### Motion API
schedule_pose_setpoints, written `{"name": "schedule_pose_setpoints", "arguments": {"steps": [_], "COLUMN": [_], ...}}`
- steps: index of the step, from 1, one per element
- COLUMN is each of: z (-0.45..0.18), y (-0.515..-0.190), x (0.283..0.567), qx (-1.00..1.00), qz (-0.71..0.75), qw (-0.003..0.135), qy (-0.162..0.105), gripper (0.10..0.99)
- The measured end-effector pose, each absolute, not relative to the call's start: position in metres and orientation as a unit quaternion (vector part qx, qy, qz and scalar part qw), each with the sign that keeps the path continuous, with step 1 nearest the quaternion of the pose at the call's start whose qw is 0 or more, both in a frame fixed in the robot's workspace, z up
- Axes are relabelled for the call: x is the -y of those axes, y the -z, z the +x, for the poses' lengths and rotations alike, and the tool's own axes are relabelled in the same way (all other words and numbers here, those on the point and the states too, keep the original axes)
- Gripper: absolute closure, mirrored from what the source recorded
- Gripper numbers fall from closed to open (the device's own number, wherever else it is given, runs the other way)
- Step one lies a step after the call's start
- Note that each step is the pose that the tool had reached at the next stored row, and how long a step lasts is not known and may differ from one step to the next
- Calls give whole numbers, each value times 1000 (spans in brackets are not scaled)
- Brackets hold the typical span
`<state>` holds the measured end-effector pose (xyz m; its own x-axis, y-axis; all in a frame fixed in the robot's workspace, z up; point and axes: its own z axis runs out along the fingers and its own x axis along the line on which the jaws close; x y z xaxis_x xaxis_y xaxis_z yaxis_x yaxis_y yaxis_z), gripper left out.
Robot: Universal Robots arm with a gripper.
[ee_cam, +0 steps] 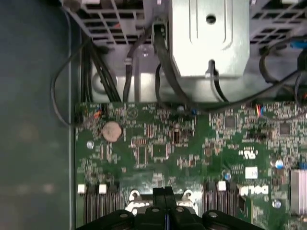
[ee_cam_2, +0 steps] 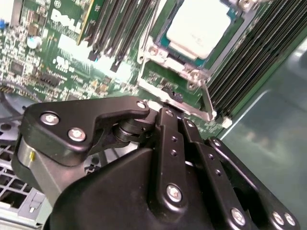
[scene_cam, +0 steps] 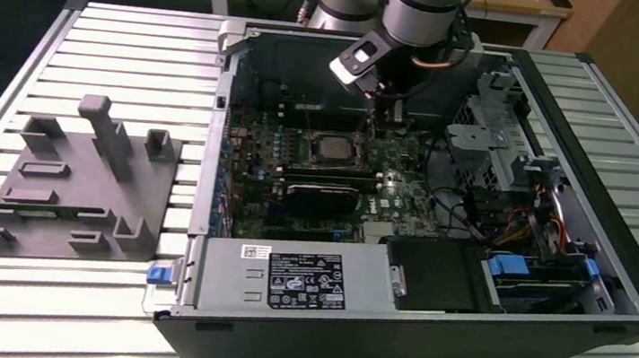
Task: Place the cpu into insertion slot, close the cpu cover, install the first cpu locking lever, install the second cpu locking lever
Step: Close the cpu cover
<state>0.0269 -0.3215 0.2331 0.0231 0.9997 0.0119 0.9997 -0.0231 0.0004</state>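
Observation:
The cpu (ee_cam_2: 199,24) shows its dull silver top and lies in the insertion slot (scene_cam: 329,147) on the green board. The cpu cover (ee_cam_2: 152,51), a thin silver frame, lies flat around it. A thin silver locking lever (ee_cam_2: 207,98) runs along the socket's edge toward my fingertips. My gripper (ee_cam_2: 173,115) hangs just beside the socket, on its far side in the exterior view (scene_cam: 385,114). Its two black fingers are pressed together with nothing visible between them, and their tips (ee_cam: 165,191) sit low over the board by the socket edge.
Long black memory slots (ee_cam_2: 240,62) flank the socket. A black card (scene_cam: 318,192) lies nearer the front and the power supply (scene_cam: 301,281) beyond it. A drive cage (scene_cam: 481,143) and cables stand at the exterior view's right. A grey fixture plate (scene_cam: 78,179) rests outside the case.

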Motion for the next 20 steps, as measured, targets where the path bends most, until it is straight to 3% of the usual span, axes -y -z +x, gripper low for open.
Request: {"name": "schedule_pose_setpoints", "arguments": {"steps": [20], "z": [-18], "y": [-225], "x": [322], "qx": [699], "qz": [-715], "qw": [2], "qy": [11], "gripper": [980]}}
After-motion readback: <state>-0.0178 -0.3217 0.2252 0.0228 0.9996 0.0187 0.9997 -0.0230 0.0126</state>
